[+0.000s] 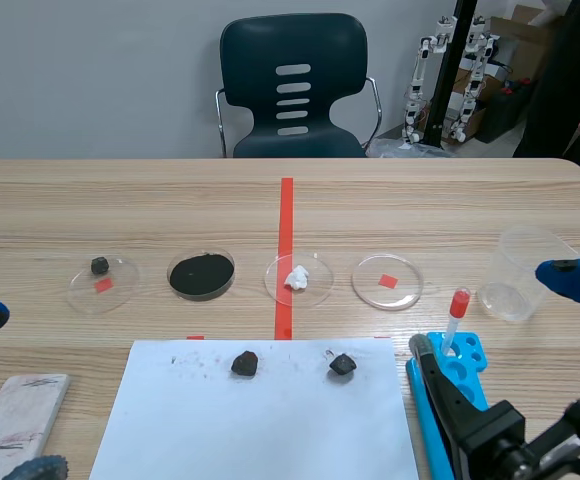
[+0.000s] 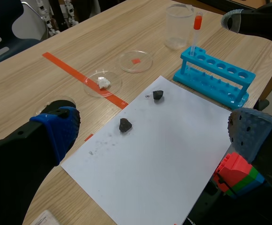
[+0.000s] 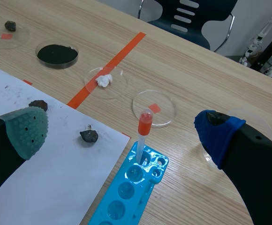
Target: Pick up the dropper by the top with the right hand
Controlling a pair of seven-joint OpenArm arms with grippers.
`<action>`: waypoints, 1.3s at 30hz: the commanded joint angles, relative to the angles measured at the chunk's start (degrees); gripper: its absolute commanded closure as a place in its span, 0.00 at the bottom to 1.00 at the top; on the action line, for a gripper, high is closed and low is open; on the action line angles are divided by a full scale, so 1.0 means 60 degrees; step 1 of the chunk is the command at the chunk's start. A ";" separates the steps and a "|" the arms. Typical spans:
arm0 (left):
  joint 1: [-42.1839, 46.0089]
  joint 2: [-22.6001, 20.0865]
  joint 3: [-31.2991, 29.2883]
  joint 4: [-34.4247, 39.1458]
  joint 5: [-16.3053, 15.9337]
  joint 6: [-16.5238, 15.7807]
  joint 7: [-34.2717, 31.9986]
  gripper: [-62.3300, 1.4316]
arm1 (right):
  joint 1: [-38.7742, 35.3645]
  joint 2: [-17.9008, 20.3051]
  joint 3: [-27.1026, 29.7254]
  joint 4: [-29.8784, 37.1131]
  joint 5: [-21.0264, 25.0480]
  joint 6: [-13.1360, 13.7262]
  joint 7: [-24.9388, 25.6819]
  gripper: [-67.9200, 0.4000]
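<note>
On the table's right side, the dropper (image 1: 457,318) stands upright in the far end hole of a blue rack (image 1: 467,362), red bulb on top. The right gripper (image 3: 119,130) is spread wide and grips nothing. In its wrist view the dropper sits ahead of it, between its two fingers, touching neither. One pad is grey-green (image 3: 26,129), the other blue (image 3: 215,133). A clear beaker (image 1: 523,272) stands just past the rack's far end, near the blue fingertip in the scene view.

The left gripper (image 2: 152,133) is also spread with nothing between its fingers, raised at the table's left, well apart from the dropper. A white paper sheet (image 1: 270,430) lies ahead of it and between its fingers. A coloured block (image 2: 237,173), red, green and blue, sits low by one of its fingers.

Two dark lumps lie on the sheet, apart from each other: the left lump (image 1: 245,363) and the right lump (image 1: 342,365).

Four petri dishes sit in a row beyond the sheet:
- the first dish (image 1: 120,294) holds a small dark lump
- the powder dish (image 1: 233,272) is full of black powder
- the white-lump dish (image 1: 318,290) sits on the red tape line
- the clear dish (image 1: 402,294) lies over a red tape square

A whitish slab (image 1: 20,405) lies at the near left corner. A dark chair (image 1: 292,90) stands across the table.
</note>
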 commanded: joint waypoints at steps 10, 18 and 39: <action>-0.0033 0.0047 0.0000 0.0117 -0.0127 -0.0011 -0.0127 0.00 | -0.0011 0.0073 0.0015 0.0055 0.0029 -0.0029 0.0109 0.00; -0.0033 0.0047 0.0000 0.0117 -0.0127 -0.0011 -0.0127 0.00 | -0.0011 0.0073 0.0015 0.0055 0.0029 -0.0029 0.0109 0.00; -0.0033 0.0047 0.0000 0.0117 -0.0127 -0.0011 -0.0127 0.00 | -0.0739 0.0073 0.0018 -0.0007 -0.0157 -0.1002 0.0605 0.00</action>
